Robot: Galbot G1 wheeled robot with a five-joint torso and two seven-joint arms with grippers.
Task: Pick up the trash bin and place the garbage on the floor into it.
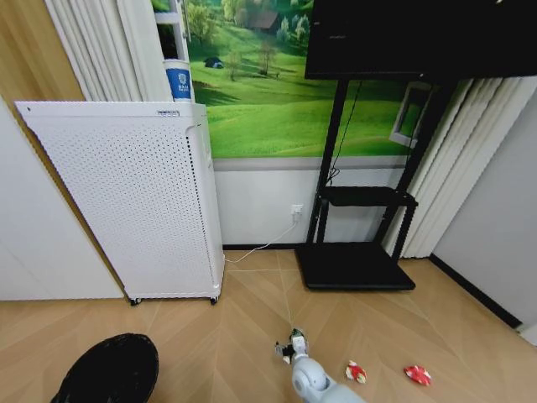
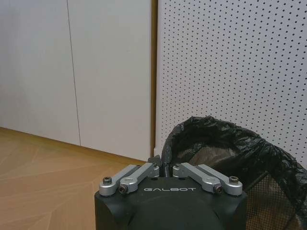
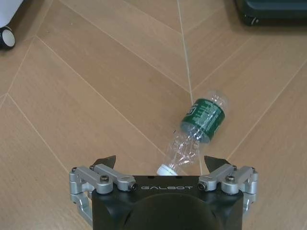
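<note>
The trash bin (image 1: 109, 369), black mesh lined with a black bag, sits at the lower left of the head view. In the left wrist view my left gripper (image 2: 164, 168) is shut on the near rim of the trash bin (image 2: 225, 143). A clear plastic bottle (image 3: 201, 120) with a green label lies on the floor (image 3: 96, 96), its white cap end between the spread fingers of my open right gripper (image 3: 160, 162). In the head view the bottle (image 1: 296, 342) lies just beyond my right arm (image 1: 310, 379). Two red-and-white wrappers (image 1: 356, 371) (image 1: 417, 374) lie to its right.
A tall white perforated appliance (image 1: 134, 201) on castors stands against the left wall, right behind the bin. A black TV stand (image 1: 357, 264) with a flat base stands at the back wall. A white cable (image 1: 260, 248) runs along the floor between them.
</note>
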